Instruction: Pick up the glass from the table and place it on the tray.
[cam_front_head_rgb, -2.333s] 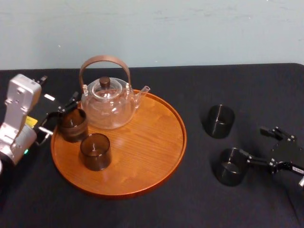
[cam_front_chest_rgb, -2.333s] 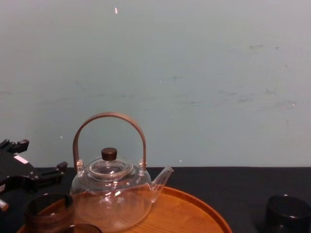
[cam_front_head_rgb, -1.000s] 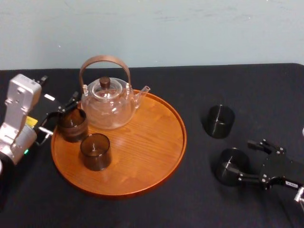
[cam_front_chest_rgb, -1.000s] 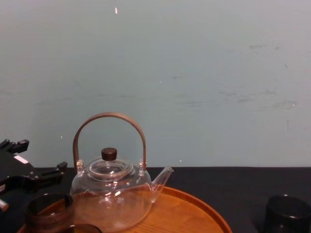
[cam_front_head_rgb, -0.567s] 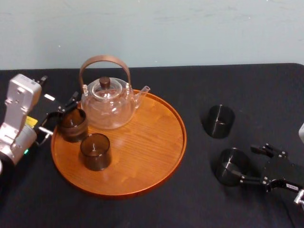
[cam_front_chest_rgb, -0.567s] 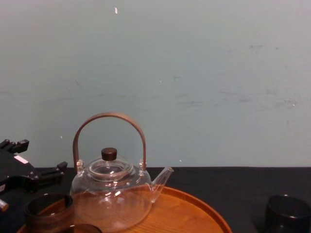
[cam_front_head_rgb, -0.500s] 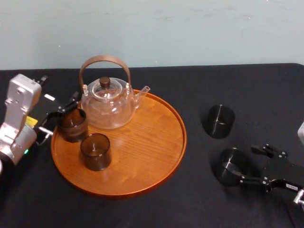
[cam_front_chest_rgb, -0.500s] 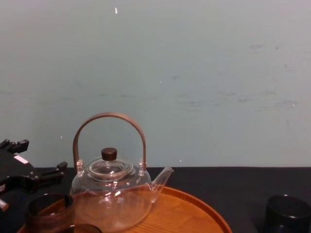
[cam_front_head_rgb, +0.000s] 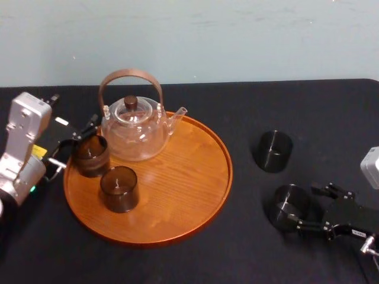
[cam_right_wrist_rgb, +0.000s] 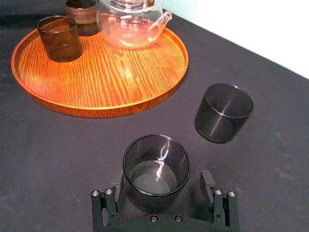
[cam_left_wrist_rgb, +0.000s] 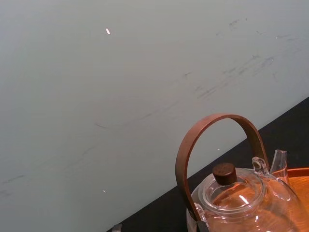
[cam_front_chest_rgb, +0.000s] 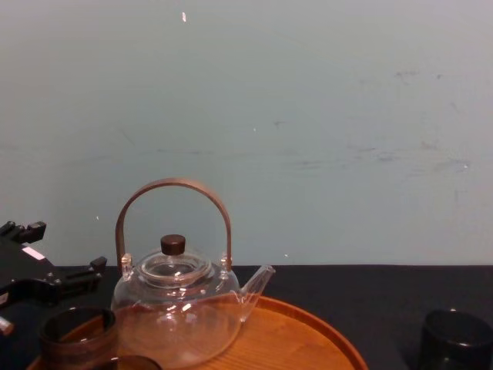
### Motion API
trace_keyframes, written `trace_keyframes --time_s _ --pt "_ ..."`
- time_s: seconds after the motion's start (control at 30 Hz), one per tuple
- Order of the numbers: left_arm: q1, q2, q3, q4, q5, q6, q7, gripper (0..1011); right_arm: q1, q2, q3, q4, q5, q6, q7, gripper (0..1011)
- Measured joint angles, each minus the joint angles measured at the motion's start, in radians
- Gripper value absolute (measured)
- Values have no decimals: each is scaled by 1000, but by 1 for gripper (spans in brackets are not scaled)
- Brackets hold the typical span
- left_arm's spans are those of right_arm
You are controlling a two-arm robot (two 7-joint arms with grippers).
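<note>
Glass [cam_front_head_rgb: 288,205] stands on black bench [cam_front_head_rgb: 177,263], right of tray [cam_front_head_rgb: 177,195], not lifted yet. Right pincer [cam_front_head_rgb: 308,207] has dropped lower and moved in a bit toward glass in last 2 seconds. Now it is open, 1 finger each side of glass. I think next comes squeeze, then lift. Left pincer [cam_front_head_rgb: 72,144] parked by tray's left rim, open.

We see a pale blue-green wall [cam_front_head_rgb: 237,35], faintly scuffed and evenly lit, rising behind a desk [cam_front_head_rgb: 249,260] covered in black cloth.
</note>
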Motion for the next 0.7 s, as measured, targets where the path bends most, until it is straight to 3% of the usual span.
trace_keyframes --time_s 0.7 --pt "0 0 0 0 0 0 0 1001 83 -25 -61 49 -21 22 24 1003"
